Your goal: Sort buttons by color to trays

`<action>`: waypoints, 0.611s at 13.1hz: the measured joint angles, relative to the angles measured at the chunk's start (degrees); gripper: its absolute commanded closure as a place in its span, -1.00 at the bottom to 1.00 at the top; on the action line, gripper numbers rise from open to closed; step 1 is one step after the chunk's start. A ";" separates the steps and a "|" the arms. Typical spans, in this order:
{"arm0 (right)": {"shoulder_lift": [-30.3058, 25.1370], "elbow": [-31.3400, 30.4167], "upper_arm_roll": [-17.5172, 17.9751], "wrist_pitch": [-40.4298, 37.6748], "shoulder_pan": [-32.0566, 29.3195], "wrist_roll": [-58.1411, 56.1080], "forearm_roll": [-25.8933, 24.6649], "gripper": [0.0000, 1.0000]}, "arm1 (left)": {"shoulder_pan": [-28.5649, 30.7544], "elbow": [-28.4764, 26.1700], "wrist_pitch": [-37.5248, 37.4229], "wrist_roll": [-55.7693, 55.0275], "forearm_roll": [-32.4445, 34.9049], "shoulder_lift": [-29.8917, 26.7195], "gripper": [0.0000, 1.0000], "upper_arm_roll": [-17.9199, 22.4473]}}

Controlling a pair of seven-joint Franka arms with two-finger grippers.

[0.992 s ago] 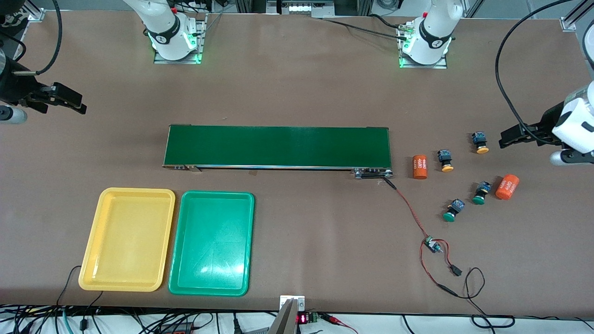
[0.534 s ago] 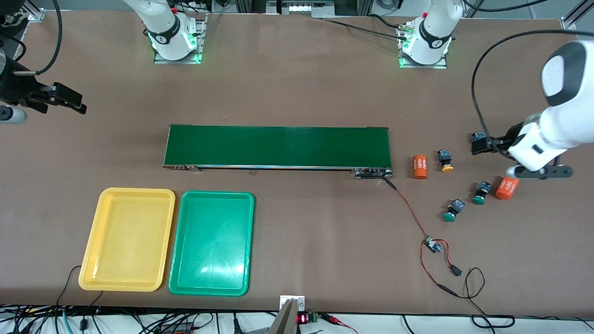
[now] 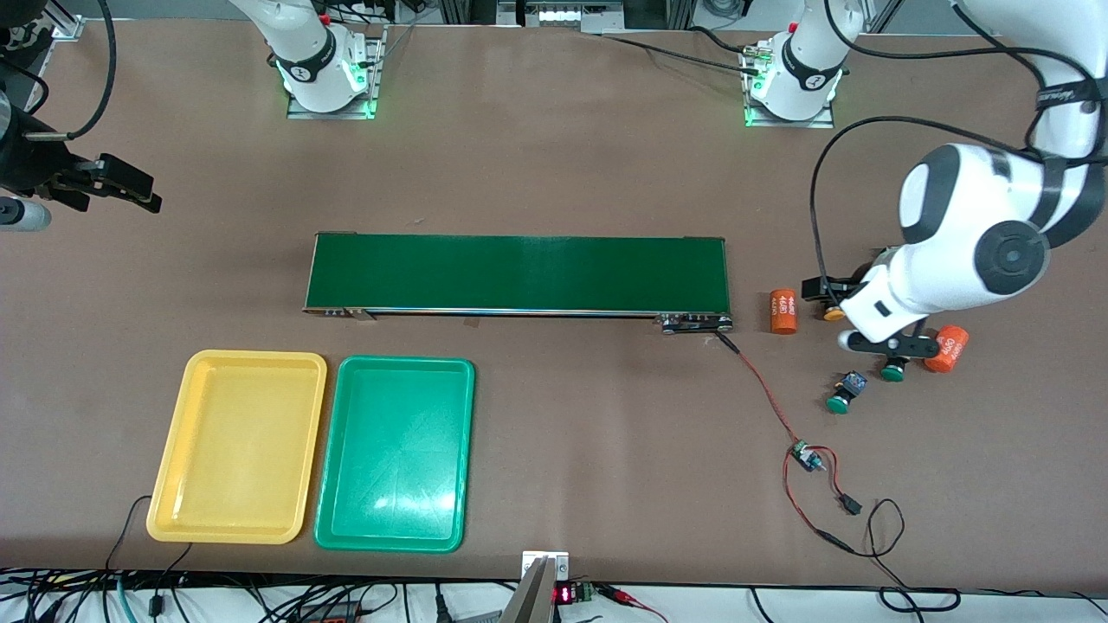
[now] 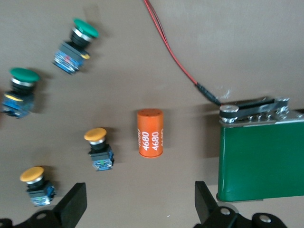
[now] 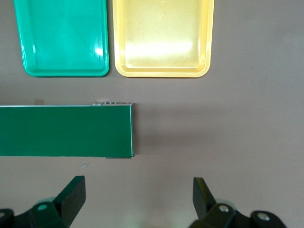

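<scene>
Two green-capped buttons (image 4: 78, 40) (image 4: 19, 90) and two yellow-capped buttons (image 4: 98, 147) (image 4: 35, 185) lie on the table at the left arm's end. My left gripper (image 4: 140, 206) hangs open over the table close to them, with nothing between its fingers. In the front view the left gripper (image 3: 818, 290) and its arm cover most of the yellow buttons; only one yellow cap (image 3: 834, 315) peeks out. One green button (image 3: 844, 394) shows fully. The yellow tray (image 3: 235, 446) and green tray (image 3: 396, 454) lie side by side. My right gripper (image 3: 143, 195) waits open at the right arm's end.
A long dark green conveyor belt (image 3: 519, 272) crosses the table's middle. One orange cylinder (image 3: 782, 311) lies between the belt's end and the buttons, another orange cylinder (image 3: 945, 348) beside the green ones. A red wire (image 3: 766, 389) runs from the belt toward the front camera.
The left arm has swung in from the table's end toward the conveyor, passing over the buttons and now covering the yellow ones. The right arm has not moved.
</scene>
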 measured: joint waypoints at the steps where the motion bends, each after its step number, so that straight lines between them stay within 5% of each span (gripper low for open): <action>1: 0.00 0.00 0.00 0.00 0.02 0.00 0.00 -1.00 | 0.00 -1.37 0.55 0.00 0.00 0.42 -1.00 -0.12; 5: 0.00 0.00 0.00 0.00 0.02 0.00 0.00 -1.00 | -0.08 -5.45 2.59 -0.01 -2.69 1.92 -1.00 -0.22; 8: 0.00 0.00 0.00 0.00 0.02 0.02 0.00 -1.00 | -1.24 -13.12 11.25 -0.03 -3.26 2.27 -1.00 -0.36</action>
